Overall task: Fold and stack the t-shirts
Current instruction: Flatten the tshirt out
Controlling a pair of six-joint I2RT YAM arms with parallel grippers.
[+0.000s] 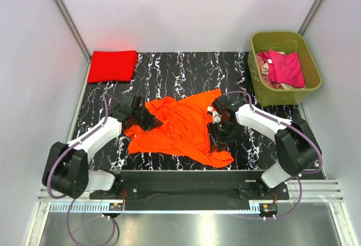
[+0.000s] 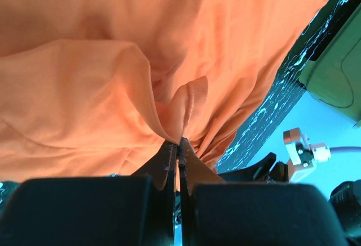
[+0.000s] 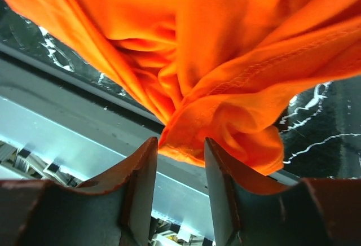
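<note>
An orange t-shirt [image 1: 180, 124] lies crumpled in the middle of the black marble table [image 1: 186, 65]. My left gripper [image 1: 153, 121] is at the shirt's left side and is shut on a pinch of its fabric; in the left wrist view the jaws [image 2: 180, 141] meet on a fold of the shirt [image 2: 113, 60]. My right gripper [image 1: 217, 139] is over the shirt's right front part. In the right wrist view it is open [image 3: 180, 144], with a bunched hem of the shirt [image 3: 225, 60] just at the fingertips, not clamped.
A folded red t-shirt [image 1: 113, 65] lies at the back left corner. A green bin [image 1: 285, 68] at the back right holds a magenta shirt [image 1: 285, 68] and other clothes. White walls enclose the table on three sides.
</note>
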